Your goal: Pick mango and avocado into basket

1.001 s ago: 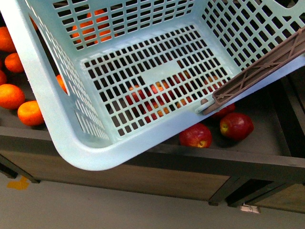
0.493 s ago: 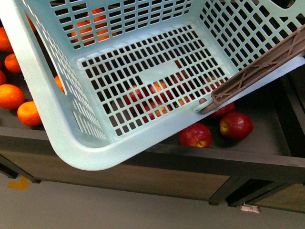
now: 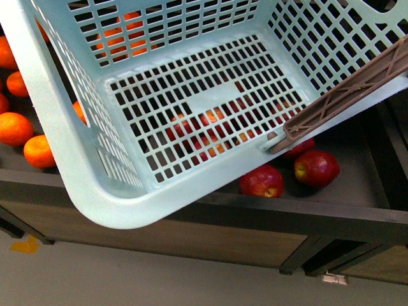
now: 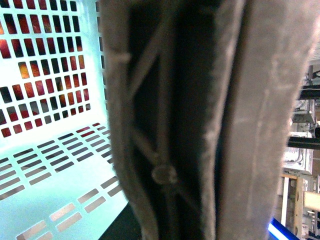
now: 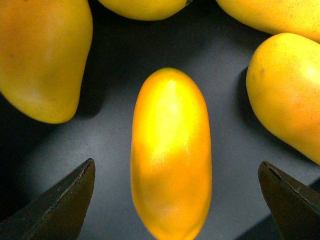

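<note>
The light teal basket (image 3: 57, 127) hangs tilted over the fruit shelf and fills most of the front view; it holds nothing. Its brown handle (image 3: 344, 95) crosses the right side. In the left wrist view that handle (image 4: 200, 120) fills the picture close up, beside the basket's slotted wall (image 4: 50, 165); my left gripper is shut on it and its fingers do not show. My right gripper (image 5: 175, 162) is open just above a yellow-orange mango (image 5: 171, 155) on a dark surface, one fingertip (image 5: 75, 190) on either side of it, not touching. The avocado is out of view.
More mangoes (image 5: 42, 55) (image 5: 287, 90) lie round the centred one. In the front view, oranges (image 3: 14, 127) sit at the shelf's left and red apples (image 3: 317, 167) at its right, some seen through the basket's floor. The shelf's dark front edge (image 3: 306, 213) runs below.
The basket has shifted very slightly; the handle's end sits a little further left. The fruit on the shelf has not moved.
</note>
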